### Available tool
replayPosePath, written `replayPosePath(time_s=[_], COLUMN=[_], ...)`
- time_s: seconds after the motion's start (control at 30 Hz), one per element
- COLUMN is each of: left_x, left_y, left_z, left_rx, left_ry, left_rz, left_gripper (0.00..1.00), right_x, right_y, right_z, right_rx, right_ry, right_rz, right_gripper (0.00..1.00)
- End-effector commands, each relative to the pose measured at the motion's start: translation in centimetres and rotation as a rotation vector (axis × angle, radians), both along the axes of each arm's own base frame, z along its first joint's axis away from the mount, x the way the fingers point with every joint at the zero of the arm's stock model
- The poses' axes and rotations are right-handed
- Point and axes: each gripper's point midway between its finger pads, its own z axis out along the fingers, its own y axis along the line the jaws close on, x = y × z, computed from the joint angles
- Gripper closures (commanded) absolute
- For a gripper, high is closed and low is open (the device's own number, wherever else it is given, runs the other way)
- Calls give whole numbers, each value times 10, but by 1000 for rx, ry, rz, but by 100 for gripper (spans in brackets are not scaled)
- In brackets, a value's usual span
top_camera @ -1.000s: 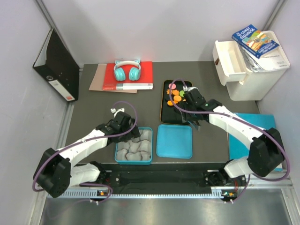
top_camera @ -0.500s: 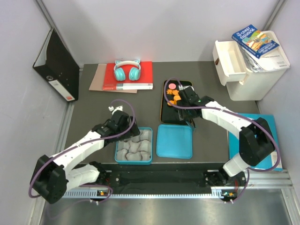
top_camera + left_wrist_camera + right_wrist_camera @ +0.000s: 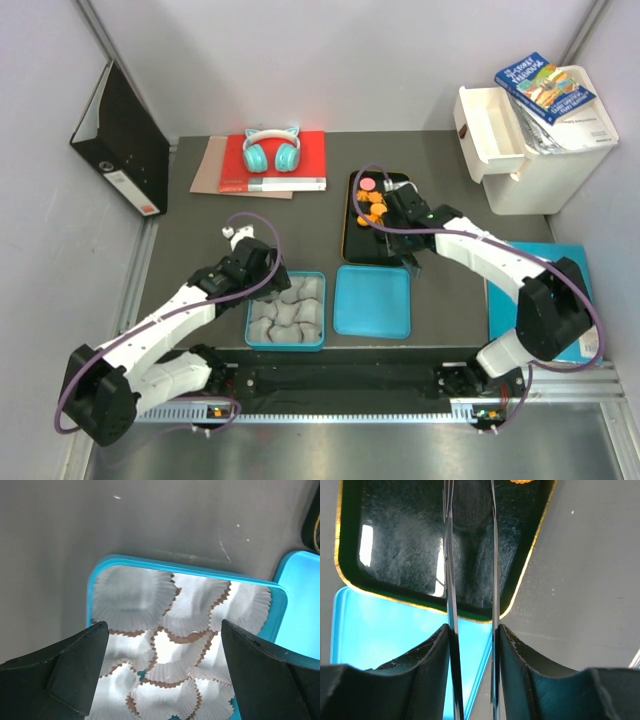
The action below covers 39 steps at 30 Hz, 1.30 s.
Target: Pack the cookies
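Right hand hangs over the black tray, beside the cookies clustered at its far end. Left hand hovers by the teal tin.

Left wrist view: jaws spread wide above the white paper cups, nothing held.

Right wrist view: the thin arms of the held metal tongs stand narrowly apart around a dark disc; whether they grip it cannot be told. Cookies lie flat, faces up, round, with no long axis. Judged light, stiff and brittle: pinch opposite rims gently.

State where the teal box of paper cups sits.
In the top view the teal box sits at the near side, left of centre, with the teal lid on its right and the left end effector over its far-left corner.
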Motion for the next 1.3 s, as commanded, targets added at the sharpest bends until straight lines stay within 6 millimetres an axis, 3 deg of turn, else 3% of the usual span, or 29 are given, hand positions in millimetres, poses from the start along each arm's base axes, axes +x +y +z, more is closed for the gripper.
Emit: replayPosePath(time_s=[0.0,0.17,0.27,0.37,0.5,0.63,0.8,1.03,1.27], left_x=[10,11,11,5,1,-2,-2,-9,-15], left_y=[15,35,54,70,81,83,82,93,101], left_z=[24,38,44,42,37,36,46,62,60], left_rx=[32,64,118,168,195,145,68,14,26], left_ry=[-79,-149,-177,-153,-120,-111,-154,-230,-234], left_rz=[78,160,239,318,409,461,483,525,557], left_gripper=[2,2,2,2,2,2,2,3,9], right_x=[-2,-17,-31,-51,-72,-99,-116,-130,-142], right_y=[4,7,19,43,71,108,142,175,195], right_z=[55,87,102,122,135,131,123,114,105], right_rx=[74,117,146,189,217,244,273,286,275], right_ry=[-127,-181,-201,-239,-248,-229,-199,-165,-135], right_rz=[1,28,83,182,282,400,474,550,604], right_gripper=[64,64,64,64,64,64,65,65,65])
